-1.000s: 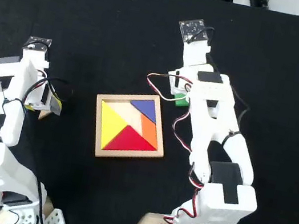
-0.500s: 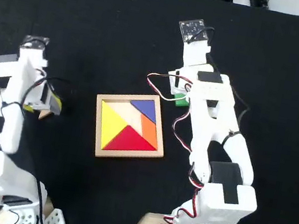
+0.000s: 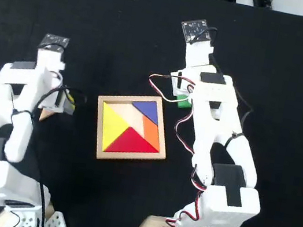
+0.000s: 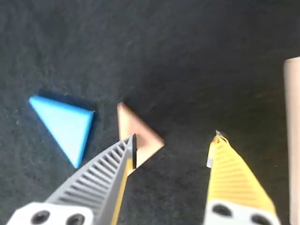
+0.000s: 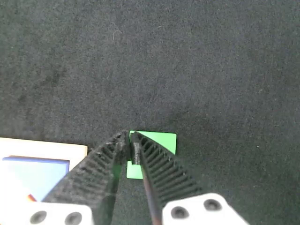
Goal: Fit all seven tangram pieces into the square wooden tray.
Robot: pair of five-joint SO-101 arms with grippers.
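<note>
the black desk (image 3: 277,65) is carrying the square wooden tray (image 3: 129,156), partly filled. the left gripper (image 4: 173,143) is holding its fingers apart at the tan wooden triangle (image 4: 140,133); the right gripper (image 5: 130,140) is holding its fingers closed over the green square piece (image 5: 159,143).

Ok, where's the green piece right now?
The green piece sits just off the tray's upper right corner in the high view, under the right pincer.

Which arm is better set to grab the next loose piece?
Probably left: the left gripper is open with the tan triangle at one fingertip. The right gripper is shut over the green square.
</note>
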